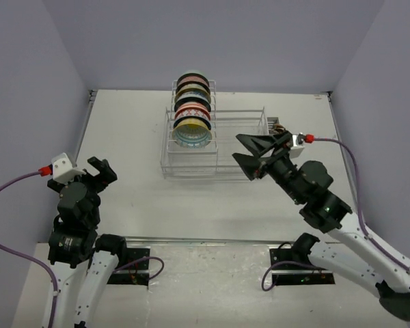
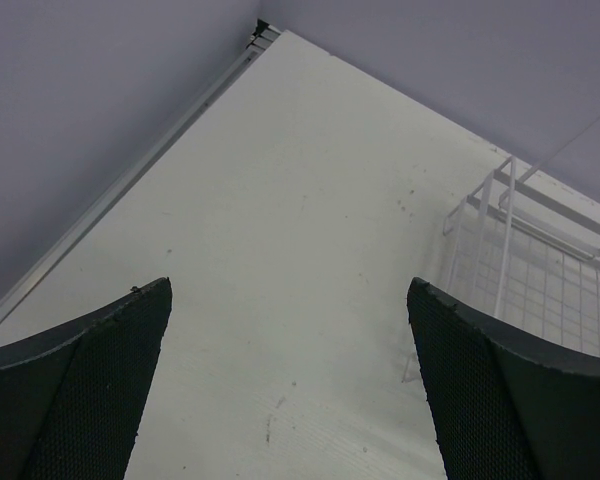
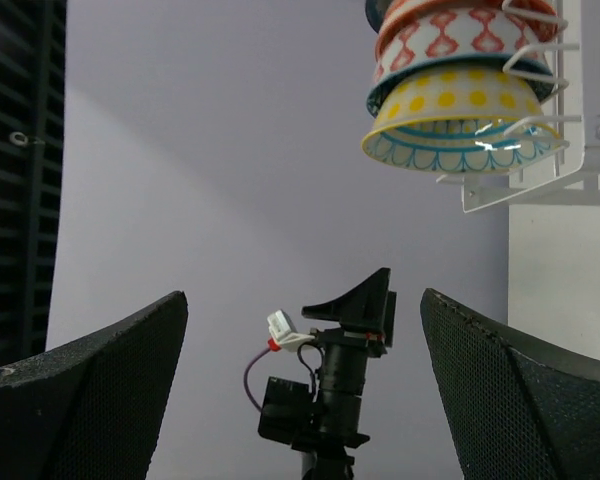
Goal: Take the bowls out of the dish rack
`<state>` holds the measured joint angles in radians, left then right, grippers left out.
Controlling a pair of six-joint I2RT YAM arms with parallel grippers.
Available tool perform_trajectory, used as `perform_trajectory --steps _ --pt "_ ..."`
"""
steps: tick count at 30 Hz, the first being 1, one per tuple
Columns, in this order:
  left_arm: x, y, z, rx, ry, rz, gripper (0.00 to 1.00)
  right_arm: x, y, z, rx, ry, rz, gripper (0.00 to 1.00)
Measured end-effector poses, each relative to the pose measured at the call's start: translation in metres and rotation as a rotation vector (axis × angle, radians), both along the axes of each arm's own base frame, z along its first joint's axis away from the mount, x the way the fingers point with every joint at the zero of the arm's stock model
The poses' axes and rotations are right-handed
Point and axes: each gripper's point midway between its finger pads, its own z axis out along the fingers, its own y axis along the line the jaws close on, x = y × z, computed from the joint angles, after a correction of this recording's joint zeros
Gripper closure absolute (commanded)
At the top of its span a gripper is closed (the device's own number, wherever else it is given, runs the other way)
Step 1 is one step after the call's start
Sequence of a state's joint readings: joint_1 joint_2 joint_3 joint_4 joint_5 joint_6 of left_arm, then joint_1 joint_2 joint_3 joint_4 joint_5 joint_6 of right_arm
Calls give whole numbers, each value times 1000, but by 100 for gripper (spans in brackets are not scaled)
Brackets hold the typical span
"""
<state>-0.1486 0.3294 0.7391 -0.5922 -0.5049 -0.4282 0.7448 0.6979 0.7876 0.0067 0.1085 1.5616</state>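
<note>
Several bowls (image 1: 192, 109) stand on edge in a row in the left part of the dish rack (image 1: 239, 133), at the back middle of the table. The nearest bowl (image 1: 192, 131) has a yellow rim and a blue-white inside. In the right wrist view the bowls (image 3: 460, 110) show yellow-dotted and red-patterned outsides behind the rack's wires (image 3: 570, 150). My right gripper (image 1: 237, 148) is open and empty, over the rack's right front part and pointing left. My left gripper (image 1: 104, 171) is open and empty, well to the rack's left. Its wrist view shows the fingers (image 2: 100, 360) over bare table, with the rack's corner (image 2: 540, 260) at right.
Grey-violet walls close the white table (image 1: 137, 198) on the left, back and right. The rack's right half (image 1: 249, 119) holds no bowls. The left arm (image 3: 340, 400) appears between my right gripper's fingers (image 3: 520, 390), far off.
</note>
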Motion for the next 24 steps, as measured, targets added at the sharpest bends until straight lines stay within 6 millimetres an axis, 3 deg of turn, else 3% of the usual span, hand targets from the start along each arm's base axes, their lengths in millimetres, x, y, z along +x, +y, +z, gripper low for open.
perform_trajectory --steps 6,10,16,24 --pt "2 -1 -3 0 13 -5 0 20 74 -20 -59 109 -25 5" --pt "3 -3 -3 -1 17 -19 0 42 106 -27 -72 172 -103 7" --pt "4 -5 -4 -4 17 -30 0 68 124 -29 -45 231 -206 14" --pt "5 -9 -7 -7 19 -49 0 94 128 -37 -86 279 -340 26"
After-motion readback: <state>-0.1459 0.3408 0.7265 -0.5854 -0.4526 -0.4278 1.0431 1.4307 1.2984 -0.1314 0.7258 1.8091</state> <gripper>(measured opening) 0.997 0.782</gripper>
